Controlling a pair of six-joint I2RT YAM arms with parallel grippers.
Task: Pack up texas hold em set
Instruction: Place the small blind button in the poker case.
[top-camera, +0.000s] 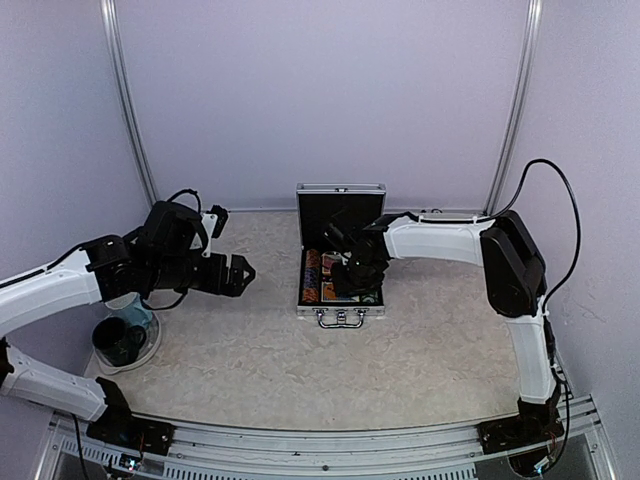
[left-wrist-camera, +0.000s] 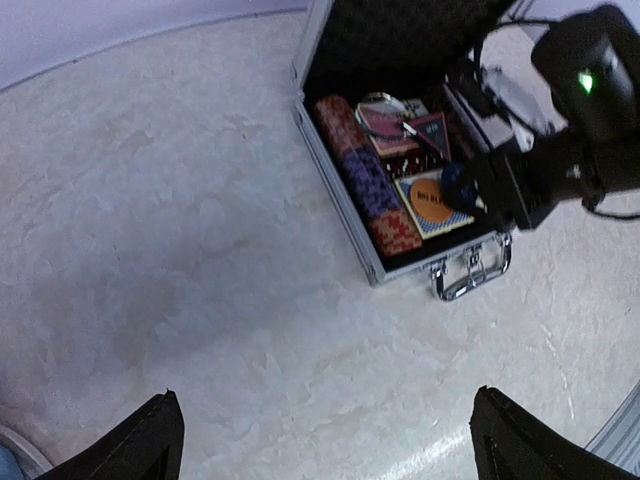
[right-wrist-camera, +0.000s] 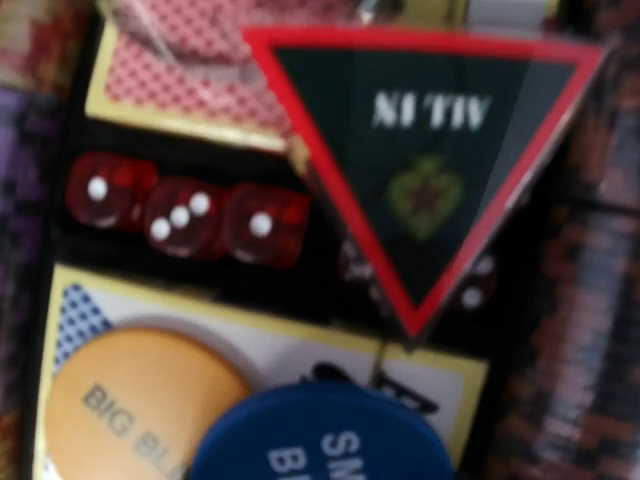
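Pale table (top-camera: 250, 350): your right gripper (top-camera: 354, 274) hangs inside open briefcase (top-camera: 340, 203), over blue button (right-wrist-camera: 320, 440); cannot tell its grip. Left gripper (top-camera: 246, 272) spread empty, well left.

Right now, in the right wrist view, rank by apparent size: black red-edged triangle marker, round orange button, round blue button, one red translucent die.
1. black red-edged triangle marker: largest.
2-3. round orange button and round blue button: both cut off by the frame edge, so unranked.
4. red translucent die: smallest.
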